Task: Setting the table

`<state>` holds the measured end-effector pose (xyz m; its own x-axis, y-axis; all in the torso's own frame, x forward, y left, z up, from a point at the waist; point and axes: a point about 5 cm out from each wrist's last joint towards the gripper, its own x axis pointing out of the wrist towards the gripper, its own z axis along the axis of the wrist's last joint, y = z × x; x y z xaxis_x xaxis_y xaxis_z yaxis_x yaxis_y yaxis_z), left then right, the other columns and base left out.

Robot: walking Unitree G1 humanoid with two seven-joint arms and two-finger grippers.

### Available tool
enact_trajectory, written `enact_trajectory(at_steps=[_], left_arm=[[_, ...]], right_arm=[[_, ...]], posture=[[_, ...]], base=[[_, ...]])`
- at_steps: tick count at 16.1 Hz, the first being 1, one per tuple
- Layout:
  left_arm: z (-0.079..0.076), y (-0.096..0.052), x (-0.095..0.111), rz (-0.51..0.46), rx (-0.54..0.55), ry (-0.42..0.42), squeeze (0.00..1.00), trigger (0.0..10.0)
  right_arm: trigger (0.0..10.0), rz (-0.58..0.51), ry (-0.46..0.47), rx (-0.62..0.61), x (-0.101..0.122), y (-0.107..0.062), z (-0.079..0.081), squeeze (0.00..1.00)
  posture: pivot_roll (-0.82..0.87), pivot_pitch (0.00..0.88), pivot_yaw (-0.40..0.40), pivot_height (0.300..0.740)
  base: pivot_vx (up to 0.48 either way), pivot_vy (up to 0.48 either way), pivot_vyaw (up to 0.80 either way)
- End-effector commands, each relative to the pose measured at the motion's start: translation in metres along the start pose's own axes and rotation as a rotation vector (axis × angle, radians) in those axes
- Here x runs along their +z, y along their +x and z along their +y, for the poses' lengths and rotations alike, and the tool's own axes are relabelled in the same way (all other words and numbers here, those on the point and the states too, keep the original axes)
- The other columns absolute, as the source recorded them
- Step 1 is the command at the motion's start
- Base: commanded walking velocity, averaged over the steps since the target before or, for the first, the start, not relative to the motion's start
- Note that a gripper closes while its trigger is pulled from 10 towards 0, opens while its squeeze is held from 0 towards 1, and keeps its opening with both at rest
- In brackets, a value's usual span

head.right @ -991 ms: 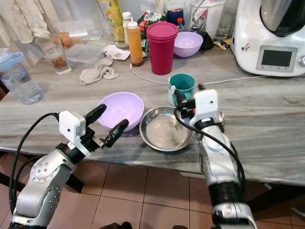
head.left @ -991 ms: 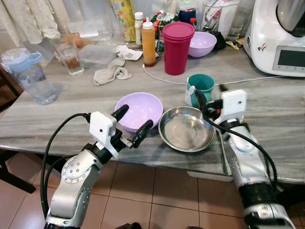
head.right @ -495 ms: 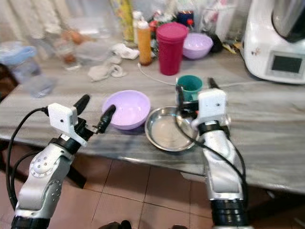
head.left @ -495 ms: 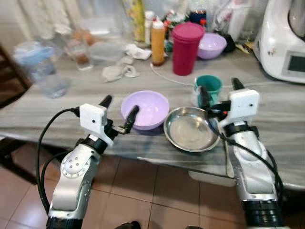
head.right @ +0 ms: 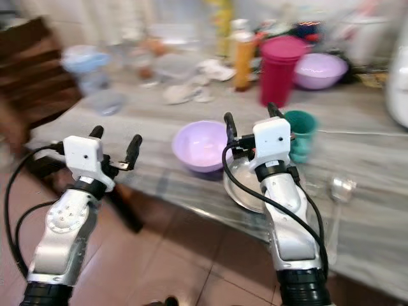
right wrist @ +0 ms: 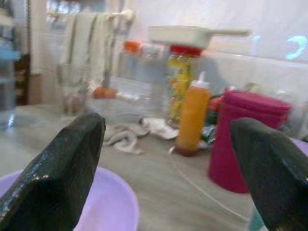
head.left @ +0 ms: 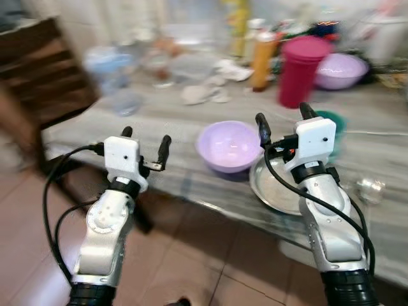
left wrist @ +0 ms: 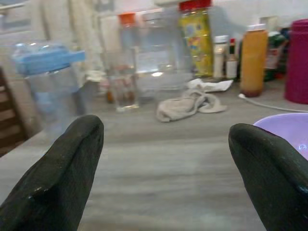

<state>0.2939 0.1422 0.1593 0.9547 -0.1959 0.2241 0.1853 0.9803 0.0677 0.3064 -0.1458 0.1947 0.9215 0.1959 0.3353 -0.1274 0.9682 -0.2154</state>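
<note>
A lilac bowl point(head.left: 229, 145) sits near the front edge of the grey marble table point(head.left: 159, 121). To its right a steel bowl point(head.left: 274, 188) lies partly behind my right arm. A teal mug point(head.right: 299, 131) stands behind it, and a spoon point(head.right: 338, 188) lies to its right. My left gripper point(head.left: 146, 136) is open and empty, held in front of the table edge, left of the lilac bowl. My right gripper point(head.left: 282, 115) is open and empty, raised above the gap between the two bowls. In the left wrist view its fingers point(left wrist: 57, 178) frame the tabletop.
A dark wooden chair point(head.left: 51, 76) stands at the left end of the table. Along the back are a magenta tumbler point(head.left: 306, 70), an orange bottle point(head.left: 262, 51), a second lilac bowl point(head.left: 341, 69), a crumpled cloth point(head.left: 204, 94) and a blue-lidded water jug point(head.left: 108, 64). Tiled floor lies below.
The whole picture has swung right and blurred, so the camera has turned. Both grippers stay open and empty; the left one now sits farther left of the lilac bowl.
</note>
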Motion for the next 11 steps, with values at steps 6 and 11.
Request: enact_trajectory(at_steps=[6, 11], left_arm=[[0.0108, -0.0001, 0.0007, -0.004, 0.082, 0.052, 0.0, 10.0], [0.0096, 0.0005, -0.0023, 0.006, 0.103, 0.053, 0.0, 10.0]], right_arm=[[10.0, -0.032, 0.015, 0.033, 0.0089, 0.0055, 0.0084, 0.04], [10.0, -0.026, 0.022, 0.046, 0.0082, 0.004, 0.0115, 0.04]], posture=[[-0.17, 0.053, 0.044, 0.74], [-0.18, 0.058, 0.045, 0.74]], base=[[0.0, 0.0, 0.8], [0.0, 0.0, 0.8]])
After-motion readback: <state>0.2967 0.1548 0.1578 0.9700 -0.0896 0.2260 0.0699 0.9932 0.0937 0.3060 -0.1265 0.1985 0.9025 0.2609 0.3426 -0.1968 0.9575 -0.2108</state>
